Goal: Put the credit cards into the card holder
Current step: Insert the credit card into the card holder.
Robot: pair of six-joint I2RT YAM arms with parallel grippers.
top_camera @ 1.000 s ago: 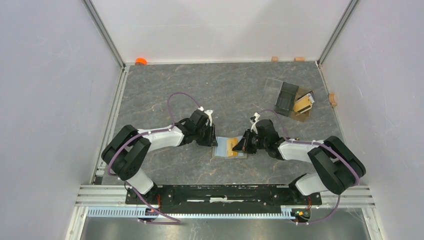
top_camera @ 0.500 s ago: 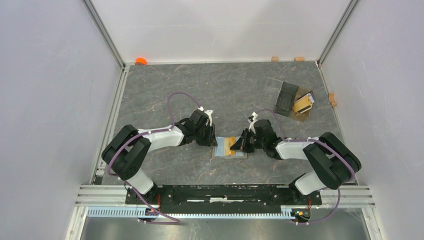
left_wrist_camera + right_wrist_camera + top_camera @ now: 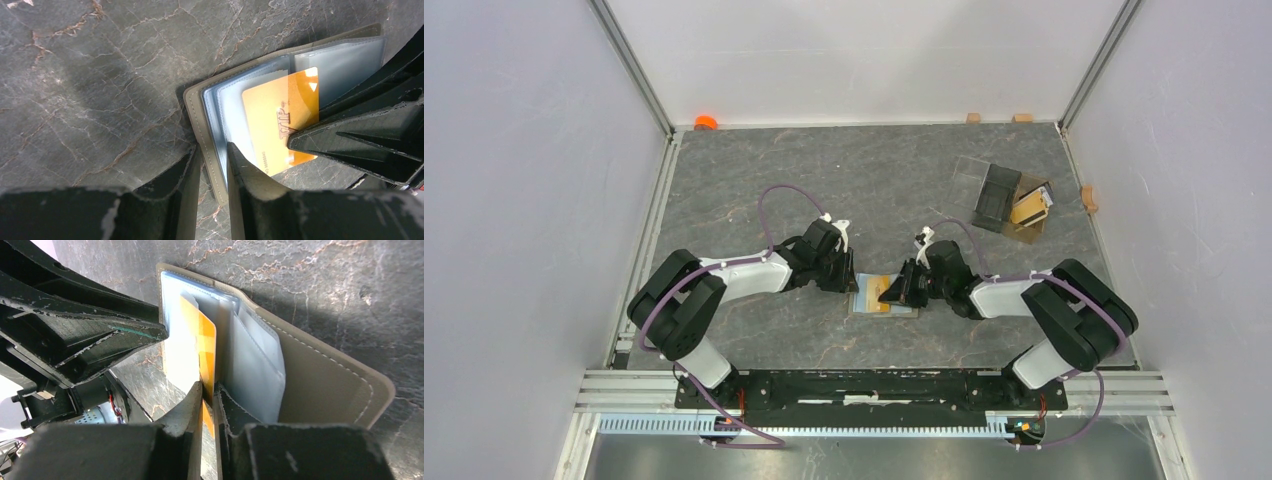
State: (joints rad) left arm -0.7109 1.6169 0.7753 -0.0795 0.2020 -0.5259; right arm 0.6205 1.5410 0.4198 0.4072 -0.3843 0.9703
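Observation:
The olive-khaki card holder (image 3: 902,309) lies open on the table between the arms, its pale blue-grey sleeves up. My left gripper (image 3: 849,281) is shut on the holder's left edge (image 3: 196,107), one finger under the cover and one on the sleeves (image 3: 212,150). My right gripper (image 3: 898,291) is shut on an orange credit card (image 3: 272,120), which sits partly inside a sleeve. In the right wrist view the card (image 3: 206,337) stands edge-on between my fingertips (image 3: 209,389), beside the holder's cover (image 3: 325,385). More cards (image 3: 1031,207) lie at the back right.
A clear plastic box with a dark compartment (image 3: 997,194) stands at the back right next to the spare cards. An orange object (image 3: 705,122) sits in the back left corner. Small wooden blocks (image 3: 973,117) lie along the back wall and one by the right wall (image 3: 1088,197).
My right gripper has moved left with the card, sliding it further over the holder's sleeves. The left gripper has stayed on the holder's edge.

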